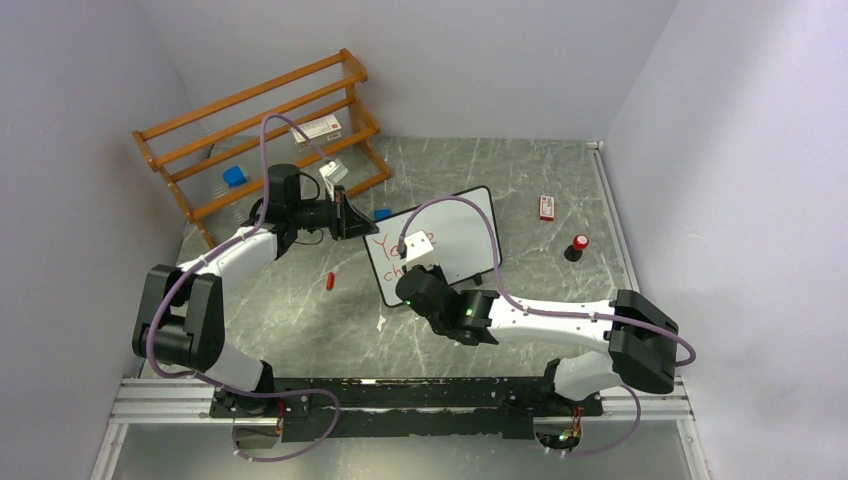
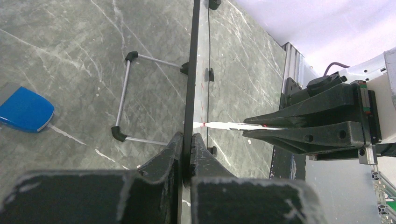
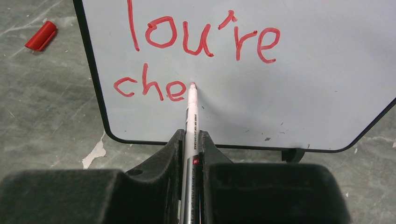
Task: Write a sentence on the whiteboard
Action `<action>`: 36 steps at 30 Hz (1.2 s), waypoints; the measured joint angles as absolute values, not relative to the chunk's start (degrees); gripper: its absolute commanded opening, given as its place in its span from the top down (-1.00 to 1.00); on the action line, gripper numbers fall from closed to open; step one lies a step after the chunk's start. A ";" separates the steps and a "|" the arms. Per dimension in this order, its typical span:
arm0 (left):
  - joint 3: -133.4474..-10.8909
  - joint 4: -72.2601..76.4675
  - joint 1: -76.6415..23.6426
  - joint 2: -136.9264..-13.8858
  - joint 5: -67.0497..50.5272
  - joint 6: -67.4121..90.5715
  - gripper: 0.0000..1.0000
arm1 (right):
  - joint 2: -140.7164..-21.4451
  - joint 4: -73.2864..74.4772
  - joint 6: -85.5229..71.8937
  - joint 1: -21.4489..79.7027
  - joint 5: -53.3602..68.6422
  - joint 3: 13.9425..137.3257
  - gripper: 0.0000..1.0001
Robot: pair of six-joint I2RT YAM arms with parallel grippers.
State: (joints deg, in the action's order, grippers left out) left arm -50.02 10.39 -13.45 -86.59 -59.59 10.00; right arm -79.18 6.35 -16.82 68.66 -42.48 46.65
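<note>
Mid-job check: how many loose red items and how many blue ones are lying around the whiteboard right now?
Red: 3 (marker cap, small box, red-topped knob)
Blue: 2 (block at the rack, pad beside the whiteboard)
Total: 5

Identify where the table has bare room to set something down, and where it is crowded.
Bare: the far strip between the wooden rack and small red box; the near patch between the red cap and the arms' rail. Crowded: around the whiteboard and at the rack's foot.
</note>
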 measured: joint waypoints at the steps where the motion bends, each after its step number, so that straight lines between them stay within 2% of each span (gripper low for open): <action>1: -50.04 10.39 -13.45 -86.59 -59.59 10.00 0.90 | -79.18 6.39 -16.97 68.64 -42.48 46.65 1.00; 36: -50.11 10.22 -13.45 -86.61 -59.61 9.87 0.90 | -78.28 6.72 -17.30 68.01 -42.00 45.80 1.00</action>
